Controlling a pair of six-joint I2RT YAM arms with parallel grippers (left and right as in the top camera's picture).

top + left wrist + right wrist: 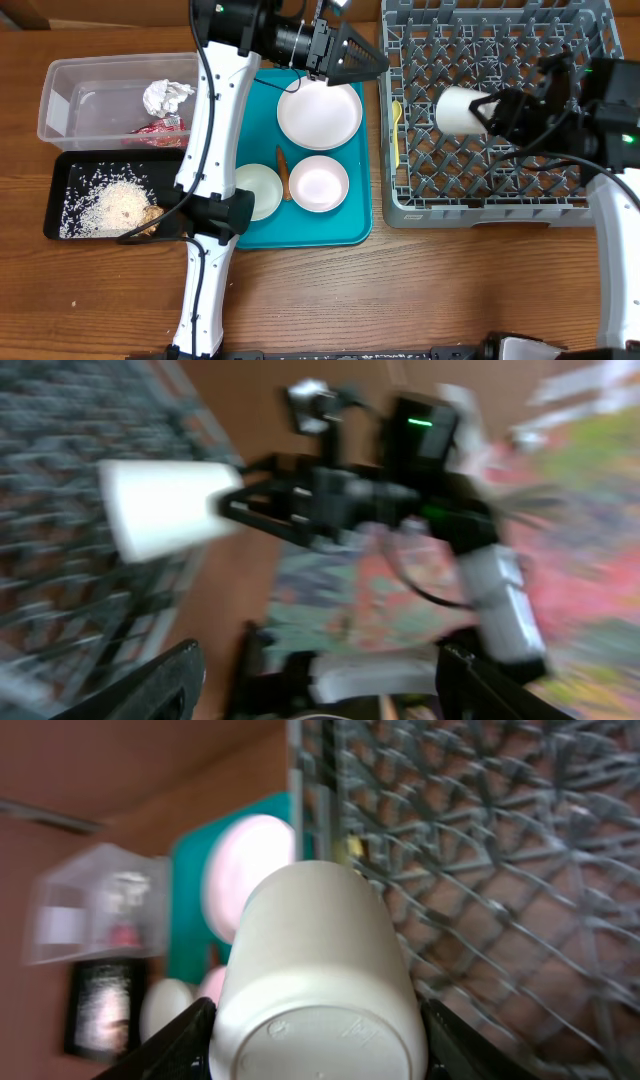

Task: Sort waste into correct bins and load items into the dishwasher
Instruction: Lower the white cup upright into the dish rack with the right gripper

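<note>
At the lower left of the overhead view, the black tray (62,170) is holding a spread of white rice grains (100,205), with the brown food clump (148,220) sitting at its right end. Just right of it, the teal tray (350,228) is carrying the small bowl (256,190) and the larger bowl (318,184). The orange stick (283,172) is lying between them and the white plate (320,114) is sitting beyond. At the upper left, the clear tub (58,100) is holding the red wrapper (160,127) and the crumpled napkin (166,96). At the right, the right gripper (495,112) is clamping the white cup (460,110) sideways above the left part of the grey dish rack (500,30), its fingers (180,1040) pressing the cup's flanks. At top centre, the left gripper (375,62) is hovering with its fingers (150,685) spread wide. That wrist view is blurred, but nothing appears to be lying between them.
</note>
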